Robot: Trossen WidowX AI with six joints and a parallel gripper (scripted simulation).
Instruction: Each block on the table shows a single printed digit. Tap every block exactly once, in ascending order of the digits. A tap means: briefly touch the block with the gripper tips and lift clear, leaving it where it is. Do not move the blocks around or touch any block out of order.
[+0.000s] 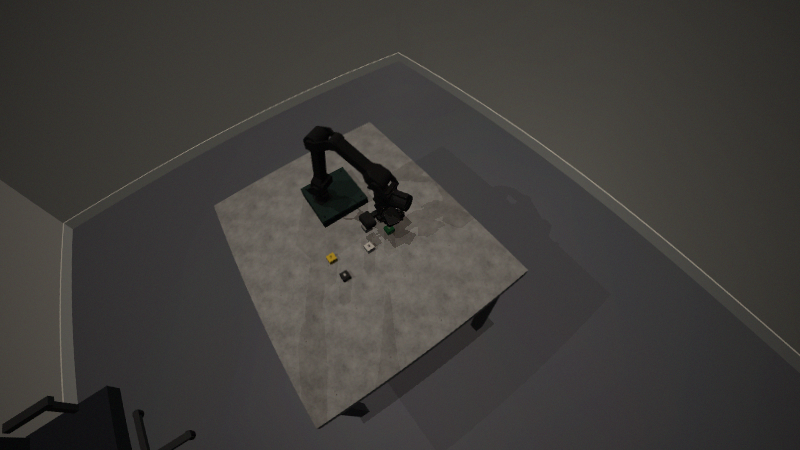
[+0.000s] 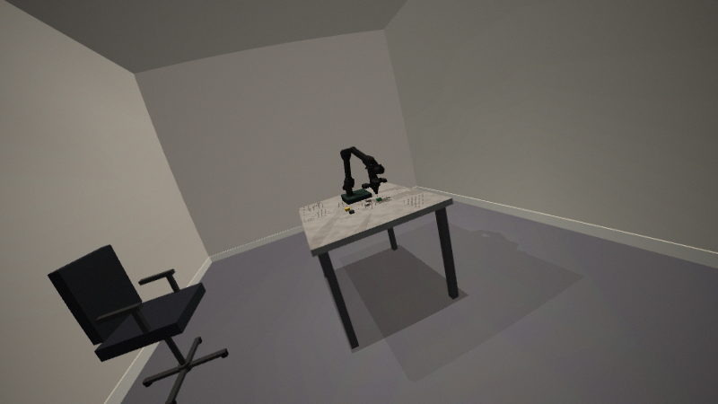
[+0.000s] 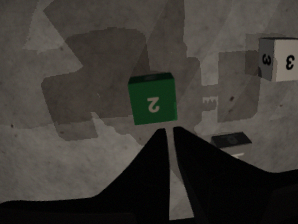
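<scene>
Hovering gripper [image 3: 166, 132]: fingers clenched almost together, a thin gap between the tips, nothing held, tips just below the green block in the wrist frame, not touching it
Green block [image 3: 153, 99]: one, printed 2, centre of the wrist view
White block [image 3: 280, 58]: one, printed 3, right edge of the wrist view, apart from the green one
Yellow block [image 1: 331, 257]: one, centre-left of the top view
Dark block [image 1: 344, 275]: one, just below the yellow
Count: five blocks, one partly hidden by the gripper, one arm
Table [image 1: 447, 251]: bare grey top runs toward the right and lower edges in the top view
</scene>
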